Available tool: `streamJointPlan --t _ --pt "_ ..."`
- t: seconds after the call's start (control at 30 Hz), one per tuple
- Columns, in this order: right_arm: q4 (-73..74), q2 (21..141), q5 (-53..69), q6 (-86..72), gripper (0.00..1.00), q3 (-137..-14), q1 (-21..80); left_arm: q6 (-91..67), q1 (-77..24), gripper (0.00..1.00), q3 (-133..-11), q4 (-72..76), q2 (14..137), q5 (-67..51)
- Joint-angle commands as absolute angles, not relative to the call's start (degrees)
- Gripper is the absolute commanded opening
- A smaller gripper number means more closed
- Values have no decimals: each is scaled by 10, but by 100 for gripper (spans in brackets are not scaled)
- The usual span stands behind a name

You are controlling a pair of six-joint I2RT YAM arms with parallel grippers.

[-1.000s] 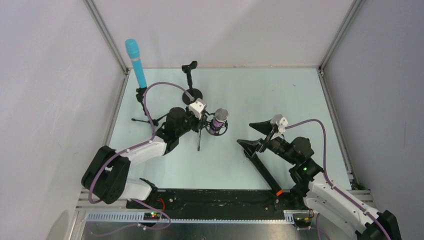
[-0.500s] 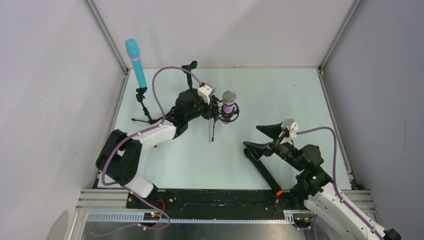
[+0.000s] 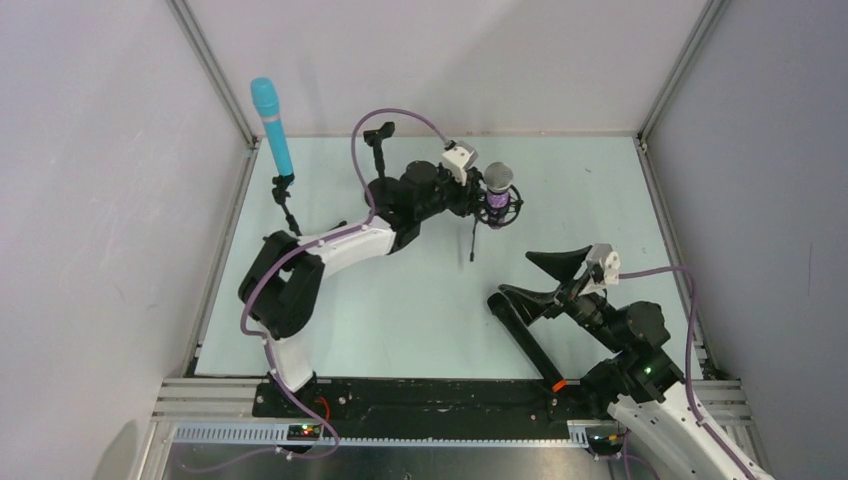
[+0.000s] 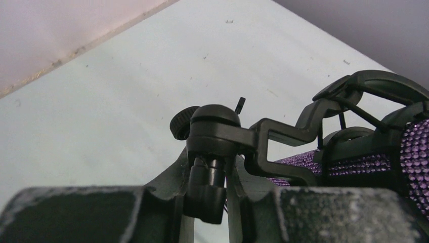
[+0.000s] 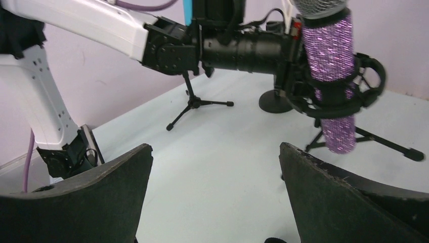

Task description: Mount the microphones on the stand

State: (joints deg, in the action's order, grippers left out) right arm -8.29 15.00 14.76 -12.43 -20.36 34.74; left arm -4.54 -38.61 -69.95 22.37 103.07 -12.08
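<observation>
My left gripper (image 3: 470, 197) is shut on the post of a small black tripod stand (image 4: 215, 129), just under its swivel joint. The purple glittery microphone (image 3: 497, 190) sits upright in that stand's shock mount; it also shows in the right wrist view (image 5: 331, 76). The light blue microphone (image 3: 272, 122) stands in another stand at the back left. The black microphone with the orange ring (image 3: 532, 347) lies on the table at the front right. My right gripper (image 3: 510, 277) is open and empty above the black microphone's far end.
A third stand with a round base (image 3: 379, 145) stands at the back, partly hidden behind my left arm; its base shows in the right wrist view (image 5: 273, 101). The blue microphone's tripod (image 5: 195, 103) stands on the left. Walls close in the back and sides.
My left arm has carried the stand with the purple microphone to the right and toward the back. My right arm has drawn back to the right, still open.
</observation>
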Motion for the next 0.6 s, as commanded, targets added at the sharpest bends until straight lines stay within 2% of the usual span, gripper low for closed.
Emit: streamJointPlan --t 0.0,0.57 --pt "-68 123 140 -131 100 -239 345 -63 -414 1 -796 297 1051 -78" --pt "-55 53 192 -143 100 -288 345 -76 -509 0 -1089 269 1268 -21"
